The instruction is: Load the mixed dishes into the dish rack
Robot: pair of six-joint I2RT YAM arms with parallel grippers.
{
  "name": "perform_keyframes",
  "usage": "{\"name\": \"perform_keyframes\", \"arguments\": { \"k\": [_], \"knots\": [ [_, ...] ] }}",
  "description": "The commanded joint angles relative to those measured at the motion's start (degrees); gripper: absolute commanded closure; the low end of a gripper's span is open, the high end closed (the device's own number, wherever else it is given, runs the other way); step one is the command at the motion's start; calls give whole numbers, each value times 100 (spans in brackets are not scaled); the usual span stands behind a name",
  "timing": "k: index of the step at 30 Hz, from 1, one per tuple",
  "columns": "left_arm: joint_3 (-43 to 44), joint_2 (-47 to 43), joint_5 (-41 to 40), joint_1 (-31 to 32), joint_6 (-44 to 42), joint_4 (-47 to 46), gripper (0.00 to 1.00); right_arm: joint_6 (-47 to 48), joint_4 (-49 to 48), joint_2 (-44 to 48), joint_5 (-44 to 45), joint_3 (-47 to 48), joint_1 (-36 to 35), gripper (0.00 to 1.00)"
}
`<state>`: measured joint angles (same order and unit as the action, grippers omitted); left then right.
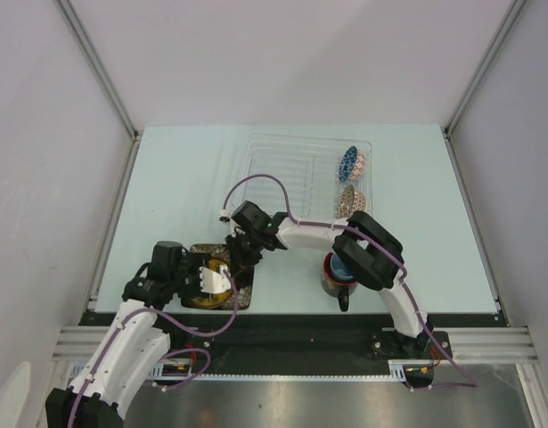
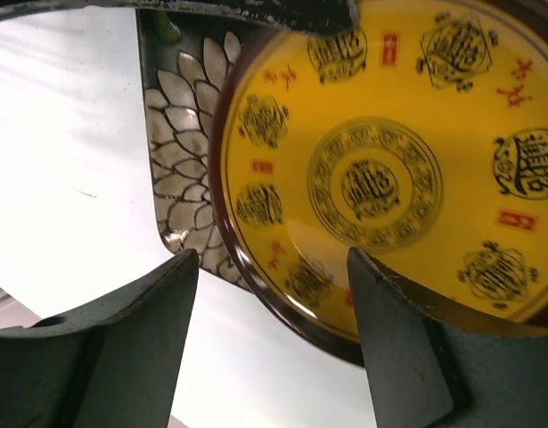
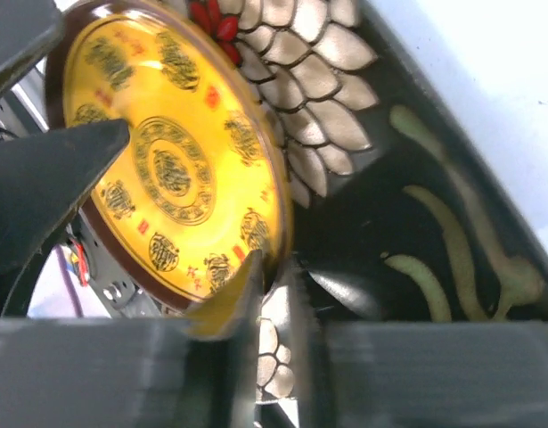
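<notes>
The small round yellow plate [image 1: 205,294] [image 2: 380,169] [image 3: 167,160] lies on the black square floral plate [image 1: 243,294] [image 2: 180,152] [image 3: 407,205] at the table's near edge. My right gripper [image 1: 241,259] [image 3: 275,276] reaches down from the far side, its fingers pinched on the yellow plate's rim, one above and one below. My left gripper [image 1: 211,278] [image 2: 269,294] is open at the plate's far-left rim, not gripping it. In the clear dish rack [image 1: 282,169] at the back, a blue-white patterned bowl [image 1: 352,162] and a speckled beige bowl [image 1: 349,200] stand on edge.
A dark red-lined mug [image 1: 336,281] stands near the front edge, right of the plates and partly under my right arm, with something light blue showing at its top. A white wall encloses the table on each side.
</notes>
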<state>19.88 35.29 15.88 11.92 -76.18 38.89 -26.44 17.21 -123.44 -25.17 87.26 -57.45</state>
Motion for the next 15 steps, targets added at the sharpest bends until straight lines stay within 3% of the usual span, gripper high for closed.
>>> {"name": "perform_keyframes", "arguments": {
  "k": [1,9,15],
  "knots": [
    [-107,13,275,-50,-81,180,27,-116,168,-303,-94,326,-64,98],
    [314,74,284,-59,472,-144,27,41,396,-59,345,300,-100,100],
    [1570,390,468,-286,1954,-829,27,428,739,609,1231,186,-275,100]
  ]
}}
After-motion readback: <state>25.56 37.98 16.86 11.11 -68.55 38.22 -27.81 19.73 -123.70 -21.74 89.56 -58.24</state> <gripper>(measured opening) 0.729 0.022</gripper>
